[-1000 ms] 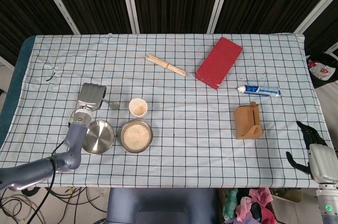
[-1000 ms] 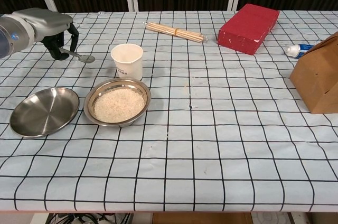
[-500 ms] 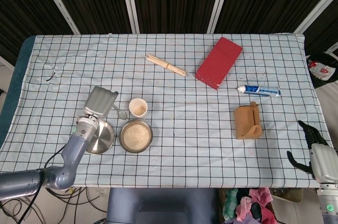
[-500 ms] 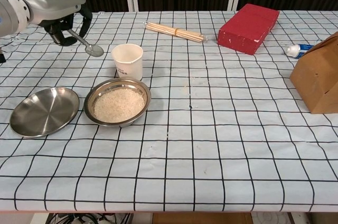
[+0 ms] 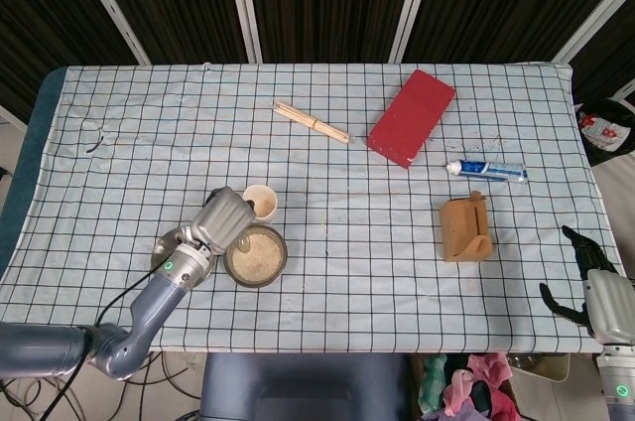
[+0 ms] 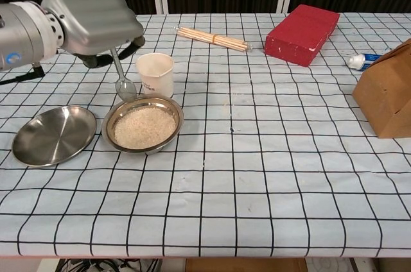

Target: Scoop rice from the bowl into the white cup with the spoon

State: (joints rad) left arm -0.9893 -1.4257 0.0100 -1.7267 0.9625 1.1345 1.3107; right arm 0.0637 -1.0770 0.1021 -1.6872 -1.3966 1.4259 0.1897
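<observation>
Two hands show, and we see only the left hand (image 6: 90,18) at work: it grips the spoon (image 6: 122,79) by the handle, with the scoop hanging down just above the left rim of the bowl (image 6: 142,124) of rice. A second ago this hand sat further back and to the left, beside the steel plate (image 6: 48,134), holding the spoon nearly level; since then it has come forward and toward the middle, and the spoon now points steeply down. From the head view we see the hand (image 5: 220,217) covering part of the plate and standing just beside the bowl (image 5: 256,255).

Just behind the bowl stands the white cup (image 6: 155,73), upright, close to the spoon but not touching it. Bowl, cup and plate lie where they were.

Our right hand (image 5: 590,287) hovers over the near right corner of the table, its dark fingers spread and holding nothing, much as before.

Further out we see the chopsticks (image 6: 212,38), the red box (image 6: 302,25), the toothpaste tube (image 5: 486,170) and the brown paper bag (image 6: 387,92), all unmoved on the checked cloth (image 6: 257,176).
</observation>
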